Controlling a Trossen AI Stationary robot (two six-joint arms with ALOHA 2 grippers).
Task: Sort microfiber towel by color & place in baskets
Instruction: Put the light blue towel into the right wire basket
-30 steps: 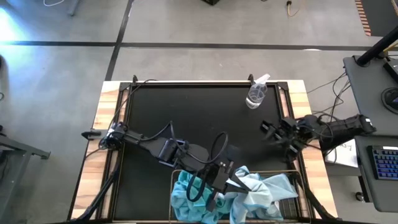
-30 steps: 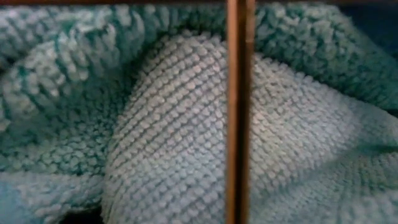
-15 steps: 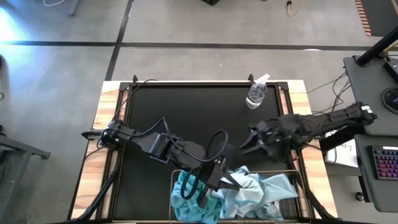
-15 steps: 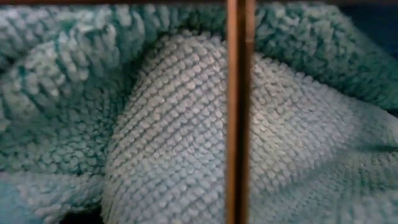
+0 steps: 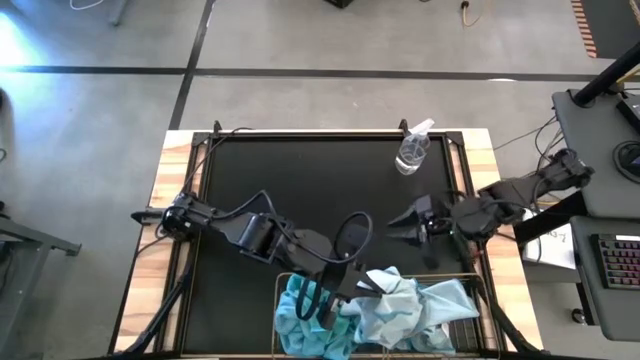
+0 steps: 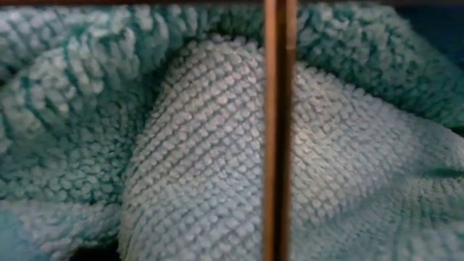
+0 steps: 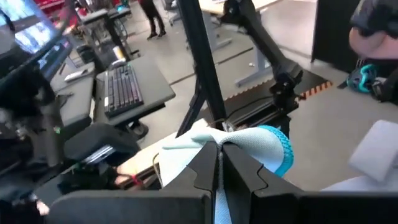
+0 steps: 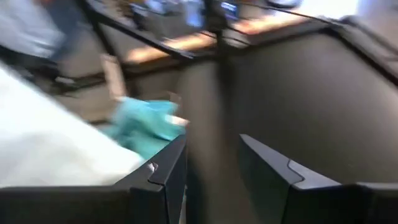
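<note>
Two bronze wire baskets (image 5: 480, 290) stand side by side at the table's near edge. A turquoise towel (image 5: 298, 318) fills the left one; pale grey-blue towels (image 5: 420, 310) are heaped in the right one. My left gripper (image 5: 368, 286) is over the baskets' far rim, shut on a pale towel (image 7: 186, 146). My right gripper (image 5: 398, 224) hovers open over the mat, beyond the baskets and right of centre. In the low view, towels (image 6: 203, 145) press against a basket wire (image 6: 279, 130). My left gripper pinches a raised bunch of the pale towel (image 7: 214, 138) between its two shut fingers, slanting down from the table's far left. How many layers it has cannot be told. The bunch stands up at the fingers; the rest of the towel (image 5: 400, 305) lies slack in the heap.
A clear spray bottle (image 5: 412, 150) lies near the far right of the black mat (image 5: 300, 190). Bare mat stretches between the arms and the far edge. A desk with a keyboard (image 5: 615, 265) stands to the table's right.
My right gripper has swung from near the table's right edge toward the centre, and its arm has shifted behind it. My left gripper has stayed shut on the pale towel, nearly still over the baskets.
</note>
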